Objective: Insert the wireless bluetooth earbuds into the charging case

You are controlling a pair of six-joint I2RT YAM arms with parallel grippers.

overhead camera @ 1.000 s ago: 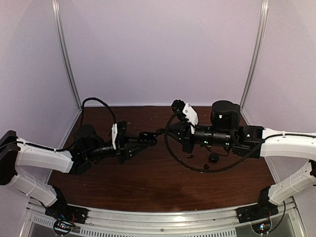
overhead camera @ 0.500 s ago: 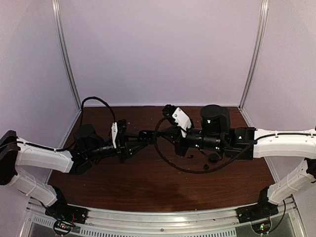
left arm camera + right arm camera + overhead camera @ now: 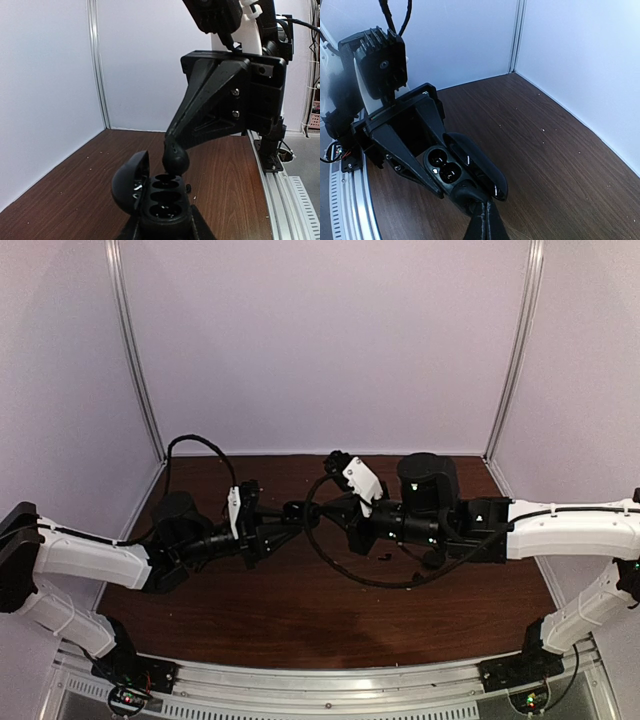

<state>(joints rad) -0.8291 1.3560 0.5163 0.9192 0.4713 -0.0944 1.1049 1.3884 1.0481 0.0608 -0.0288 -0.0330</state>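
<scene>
Dark brown wood grain covers the table, and both arms meet above its middle. The left gripper is clamped on the charging case and holds it up off the wood with its wells facing upward. The lid is swung open to one side, and the two wells look dark and hollow. The right gripper comes in from the opposite side with its fingers pressed together – no gap shows between them. Its tip sits right at the edge of the case, beside the far well. A rounded black nub shows at that tip – whether it is one of the buds or only the fingertip, I cannot tell from here.
</scene>
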